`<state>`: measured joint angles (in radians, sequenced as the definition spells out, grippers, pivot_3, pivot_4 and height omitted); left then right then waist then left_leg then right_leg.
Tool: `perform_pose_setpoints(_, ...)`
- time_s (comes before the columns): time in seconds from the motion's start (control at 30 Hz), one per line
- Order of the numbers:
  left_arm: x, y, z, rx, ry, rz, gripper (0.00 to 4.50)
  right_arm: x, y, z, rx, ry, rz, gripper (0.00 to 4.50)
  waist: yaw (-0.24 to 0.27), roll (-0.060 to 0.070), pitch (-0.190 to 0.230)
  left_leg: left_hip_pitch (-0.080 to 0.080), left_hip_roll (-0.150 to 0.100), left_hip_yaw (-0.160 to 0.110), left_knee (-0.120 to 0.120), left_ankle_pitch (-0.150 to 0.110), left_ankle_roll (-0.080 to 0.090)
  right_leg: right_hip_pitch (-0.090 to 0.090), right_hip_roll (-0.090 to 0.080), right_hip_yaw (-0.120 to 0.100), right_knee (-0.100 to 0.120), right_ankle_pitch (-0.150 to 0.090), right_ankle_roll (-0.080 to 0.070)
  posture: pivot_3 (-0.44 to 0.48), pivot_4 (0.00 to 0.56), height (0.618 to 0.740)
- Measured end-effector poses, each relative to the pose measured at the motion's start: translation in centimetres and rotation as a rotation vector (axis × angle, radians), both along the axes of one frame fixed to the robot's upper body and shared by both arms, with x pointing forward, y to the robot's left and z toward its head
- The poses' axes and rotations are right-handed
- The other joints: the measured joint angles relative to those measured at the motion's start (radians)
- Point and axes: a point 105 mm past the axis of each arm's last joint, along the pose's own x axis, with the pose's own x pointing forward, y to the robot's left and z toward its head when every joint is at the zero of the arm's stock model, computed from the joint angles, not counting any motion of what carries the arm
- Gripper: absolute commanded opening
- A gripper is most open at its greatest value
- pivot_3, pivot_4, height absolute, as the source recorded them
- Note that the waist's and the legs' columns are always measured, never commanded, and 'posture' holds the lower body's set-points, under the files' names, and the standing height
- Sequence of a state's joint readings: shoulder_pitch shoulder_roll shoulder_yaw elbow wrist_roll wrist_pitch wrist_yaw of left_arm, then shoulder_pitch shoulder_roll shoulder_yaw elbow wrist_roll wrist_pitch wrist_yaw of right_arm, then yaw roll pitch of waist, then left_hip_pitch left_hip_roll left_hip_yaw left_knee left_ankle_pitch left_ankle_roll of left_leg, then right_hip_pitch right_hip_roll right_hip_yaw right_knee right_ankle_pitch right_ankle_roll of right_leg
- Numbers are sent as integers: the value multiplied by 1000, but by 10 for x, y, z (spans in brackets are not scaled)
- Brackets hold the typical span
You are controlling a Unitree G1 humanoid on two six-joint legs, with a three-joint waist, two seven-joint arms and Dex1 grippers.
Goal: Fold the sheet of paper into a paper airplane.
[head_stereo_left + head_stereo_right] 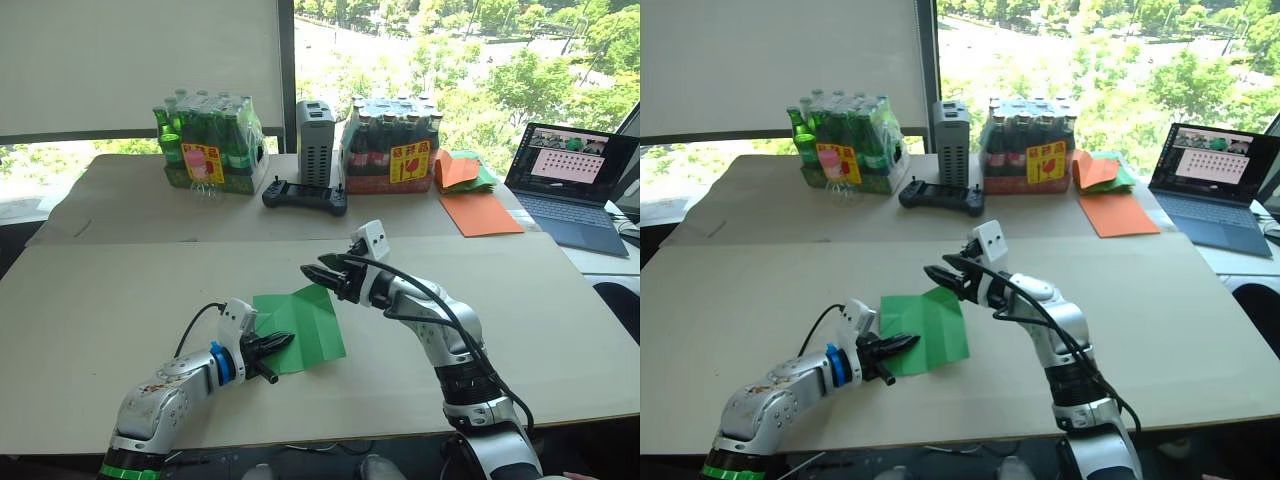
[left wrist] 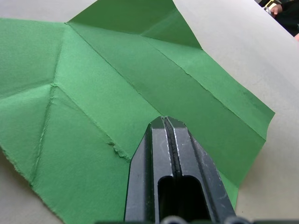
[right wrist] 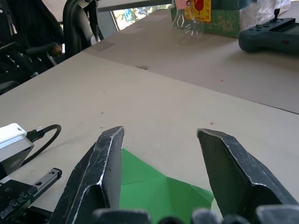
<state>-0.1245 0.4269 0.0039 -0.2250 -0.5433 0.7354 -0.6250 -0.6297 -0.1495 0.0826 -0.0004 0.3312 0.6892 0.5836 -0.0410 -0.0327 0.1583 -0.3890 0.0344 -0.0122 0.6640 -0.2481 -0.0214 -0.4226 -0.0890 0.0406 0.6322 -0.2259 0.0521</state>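
Partly, left claw (image 1: 282, 343) overlaps green sheet of paper (image 1: 305, 318), contact unclear

Head eyes look forward-down over one table (image 1: 560, 330) (near-identical framing); wrist views sit close above the green sheet (image 2: 93, 116).

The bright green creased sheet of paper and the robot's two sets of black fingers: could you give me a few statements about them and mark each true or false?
1. The bright green creased sheet of paper lies on the tan cardboard-covered table. True.
2. The left gripper has its fingers spread wide. False: they are shut, with their tips resting on the sheet.
3. The right gripper has open fingers above the sheet's far corner. True.
4. The sheet is already a narrow pointed airplane. False: it is a broad sheet, creased, with one corner raised.
5. Orange paper sheets lie beside the open grey laptop. True.
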Motion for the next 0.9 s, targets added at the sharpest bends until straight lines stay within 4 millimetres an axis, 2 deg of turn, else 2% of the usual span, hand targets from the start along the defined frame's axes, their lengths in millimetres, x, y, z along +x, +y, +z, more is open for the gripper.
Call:
perform_pose_setpoints(0.2,0,1,0,2,-1,1,0,7,-4,-25,-77,63,-54,2867,-2,0,0,0,0,0,0,0,0,0,0,0,0,0,0,0,150,727)
perform_pose_setpoints(0.9,1,9,2,4,-1,22,0,6,-2,-48,-146,120,-46,2867,-3,0,0,0,0,0,0,0,0,0,0,0,0,0,0,0,150,727)
